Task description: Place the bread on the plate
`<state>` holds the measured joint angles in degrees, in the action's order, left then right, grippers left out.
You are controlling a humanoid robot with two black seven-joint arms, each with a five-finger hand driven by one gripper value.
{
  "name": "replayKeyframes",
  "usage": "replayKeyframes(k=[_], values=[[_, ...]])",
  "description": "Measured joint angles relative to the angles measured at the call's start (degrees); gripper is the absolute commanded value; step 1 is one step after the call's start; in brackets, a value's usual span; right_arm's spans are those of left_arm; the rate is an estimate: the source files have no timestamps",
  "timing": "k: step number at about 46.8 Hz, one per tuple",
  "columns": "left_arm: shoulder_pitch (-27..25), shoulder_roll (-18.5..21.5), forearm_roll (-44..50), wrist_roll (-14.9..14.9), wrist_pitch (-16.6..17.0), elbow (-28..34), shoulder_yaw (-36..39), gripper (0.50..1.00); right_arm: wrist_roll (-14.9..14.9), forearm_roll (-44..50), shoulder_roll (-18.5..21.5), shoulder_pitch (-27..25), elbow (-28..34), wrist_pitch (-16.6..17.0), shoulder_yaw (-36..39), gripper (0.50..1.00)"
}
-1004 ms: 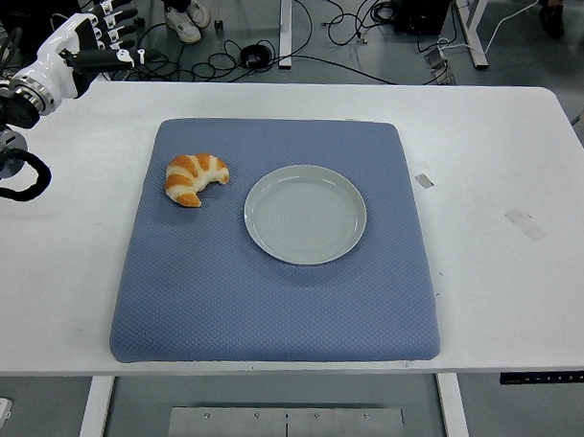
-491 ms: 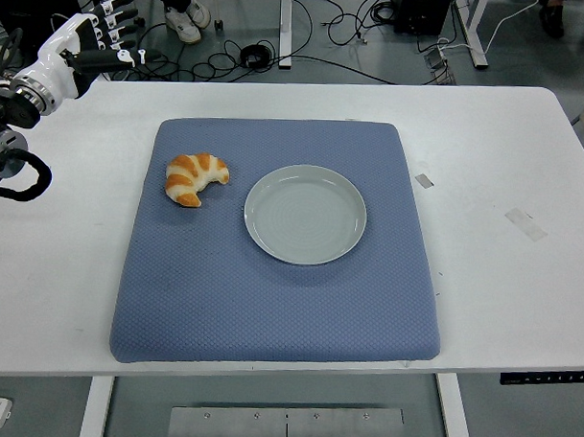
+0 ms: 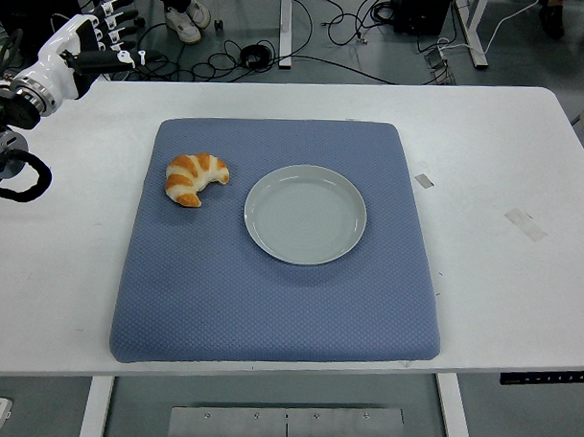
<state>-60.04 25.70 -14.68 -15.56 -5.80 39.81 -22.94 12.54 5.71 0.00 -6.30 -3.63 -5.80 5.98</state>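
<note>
We see the bread [image 3: 195,179], a curved croissant, golden brown with paler stripes across its back, its two tips pointing toward the near right. It lies on the left part of a blue mat [image 3: 270,304], just left of the plate [image 3: 305,214] but not touching it. The plate is round, pale grey-green, with a raised rim, and has nothing on it; it sits near the mat's middle. The mat covers the centre of the white counter [image 3: 501,274].

Our left hand [image 3: 99,41] hangs over the counter's far left corner, well apart from the bread. Its fingers are extended and loosely spread, pointing right, released and grasping nothing; we cannot tell whether it touches the counter.
</note>
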Motion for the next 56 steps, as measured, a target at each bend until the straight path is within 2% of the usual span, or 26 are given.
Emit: replayKeyframes(k=[47,56], values=[[-0.1,-0.3,-0.9,0.0,0.0,0.0,0.7,0.968,0.0,0.0,0.0,0.0,0.0,0.0,0.0,1.0],[-0.2,-0.3,-3.4,0.0,0.0,0.0,1.9,0.966,0.0,0.0,0.0,0.0,0.0,0.0,0.0,1.0]])
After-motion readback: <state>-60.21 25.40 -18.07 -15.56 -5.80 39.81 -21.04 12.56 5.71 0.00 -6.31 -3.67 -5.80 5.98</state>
